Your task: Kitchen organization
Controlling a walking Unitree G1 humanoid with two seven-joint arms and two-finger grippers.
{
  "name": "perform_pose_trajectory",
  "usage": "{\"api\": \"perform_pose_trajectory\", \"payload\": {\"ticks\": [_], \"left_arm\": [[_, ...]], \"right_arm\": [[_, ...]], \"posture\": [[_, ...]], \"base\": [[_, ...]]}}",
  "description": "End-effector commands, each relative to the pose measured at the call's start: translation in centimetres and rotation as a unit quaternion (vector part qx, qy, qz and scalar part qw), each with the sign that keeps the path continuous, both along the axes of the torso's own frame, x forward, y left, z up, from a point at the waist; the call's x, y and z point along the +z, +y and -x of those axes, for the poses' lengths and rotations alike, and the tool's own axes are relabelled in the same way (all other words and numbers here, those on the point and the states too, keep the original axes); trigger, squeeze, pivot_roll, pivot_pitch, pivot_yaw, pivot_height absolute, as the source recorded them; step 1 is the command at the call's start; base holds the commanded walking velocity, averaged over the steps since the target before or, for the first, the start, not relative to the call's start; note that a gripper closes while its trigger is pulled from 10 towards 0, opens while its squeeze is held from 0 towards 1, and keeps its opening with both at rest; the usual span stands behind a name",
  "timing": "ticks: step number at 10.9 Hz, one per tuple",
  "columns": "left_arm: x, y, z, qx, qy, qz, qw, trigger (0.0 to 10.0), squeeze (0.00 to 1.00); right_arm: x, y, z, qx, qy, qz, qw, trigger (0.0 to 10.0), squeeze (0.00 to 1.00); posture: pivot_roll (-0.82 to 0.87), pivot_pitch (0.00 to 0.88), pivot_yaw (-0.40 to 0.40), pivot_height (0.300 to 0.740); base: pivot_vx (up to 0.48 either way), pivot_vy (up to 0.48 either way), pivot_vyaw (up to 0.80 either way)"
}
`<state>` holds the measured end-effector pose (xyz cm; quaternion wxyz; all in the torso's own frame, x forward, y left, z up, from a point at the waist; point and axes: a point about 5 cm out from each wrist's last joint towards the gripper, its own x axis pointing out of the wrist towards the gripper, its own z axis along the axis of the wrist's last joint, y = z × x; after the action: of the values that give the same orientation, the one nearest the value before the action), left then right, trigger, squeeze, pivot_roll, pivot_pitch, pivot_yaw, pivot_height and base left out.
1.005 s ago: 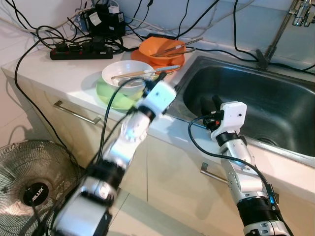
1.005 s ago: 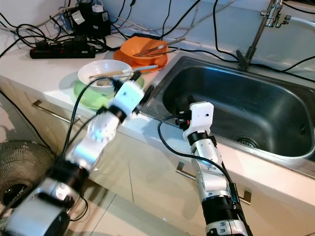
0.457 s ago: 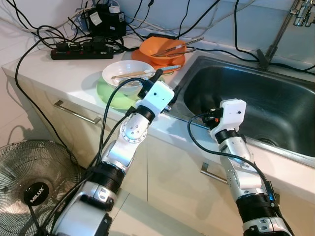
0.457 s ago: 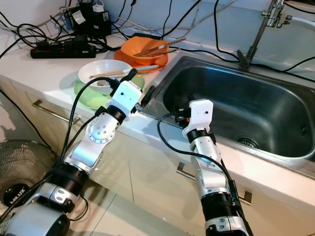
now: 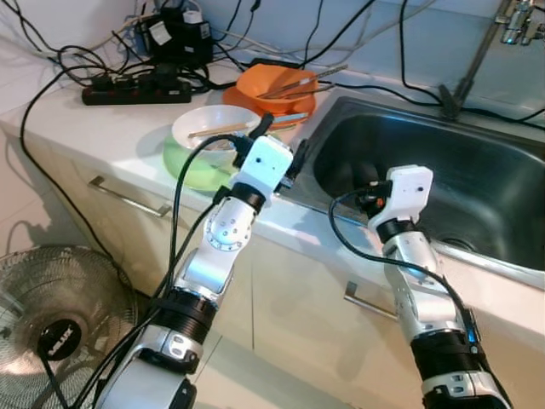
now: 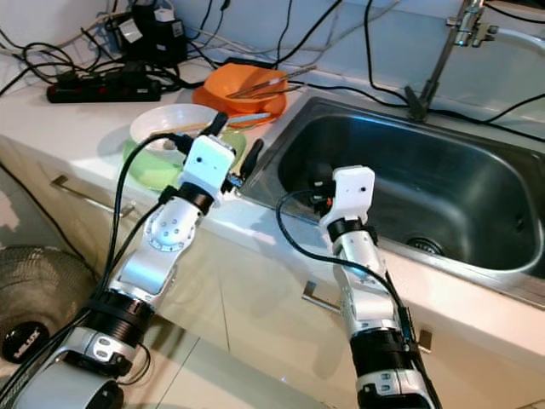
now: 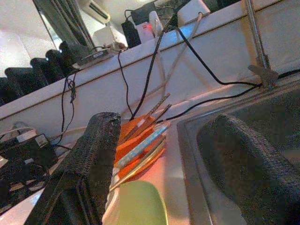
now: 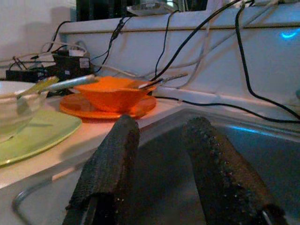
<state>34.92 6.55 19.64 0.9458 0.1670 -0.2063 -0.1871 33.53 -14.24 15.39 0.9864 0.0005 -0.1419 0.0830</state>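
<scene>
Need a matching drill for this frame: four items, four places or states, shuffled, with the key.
Items:
1. white bowl
2. orange bowl
3. power strip
4. right gripper

Places or states:
A. on the orange plate
B. over the sink basin, fingers open
C. on the green plate
D. at the back of the counter, among black cables

Pairs: 1-C, 2-A, 3-D, 4-B

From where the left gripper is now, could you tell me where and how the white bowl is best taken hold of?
Probably by the near rim of the white bowl, coming from above on the cabinet side with one finger inside. The wall is thin and open-topped, and chopsticks lie across the rim, so grip clear of them. The left gripper is open beside it.
</scene>
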Motion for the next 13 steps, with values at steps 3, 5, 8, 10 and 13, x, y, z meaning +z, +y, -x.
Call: {"api": "perform_pose_trajectory", "payload": {"ticks": [3,5,8,10,13], "left_arm": [[0.62,0.06,0.14,0.003,-0.010,0.014,1.000,10.0,0.00],[0.66,0.04,0.17,0.002,-0.012,0.013,1.000,10.0,0.00],[0.94,-0.12,0.46,-0.006,-0.022,0.015,1.000,10.0,0.00],[1.13,-0.33,0.55,-0.011,-0.026,0.014,0.999,10.0,0.00],[1.42,-0.73,0.94,-0.026,-0.038,0.007,0.999,10.0,0.00]], "right_arm": [[0.70,-0.17,-0.34,-0.006,-0.011,-0.008,1.000,10.0,0.00],[0.65,0.02,-0.31,-0.004,-0.011,-0.010,1.000,10.0,0.00],[0.61,0.10,-0.29,-0.003,-0.011,-0.012,1.000,10.0,0.00],[0.59,0.08,-0.29,-0.004,-0.011,-0.012,1.000,10.0,0.00],[0.44,0.10,-0.29,-0.003,-0.009,-0.012,1.000,10.0,0.00]], "posture": [[0.16,0.022,-0.006,0.740],[0.16,0.021,-0.005,0.740],[0.16,0.023,-0.007,0.740],[0.16,0.023,-0.006,0.740],[0.16,0.023,-0.007,0.740]], "base": [[0.294,0.000,-0.49],[0.298,0.000,0.00],[0.080,0.000,0.00],[0.000,0.000,0.00],[0.000,0.000,0.00]]}}
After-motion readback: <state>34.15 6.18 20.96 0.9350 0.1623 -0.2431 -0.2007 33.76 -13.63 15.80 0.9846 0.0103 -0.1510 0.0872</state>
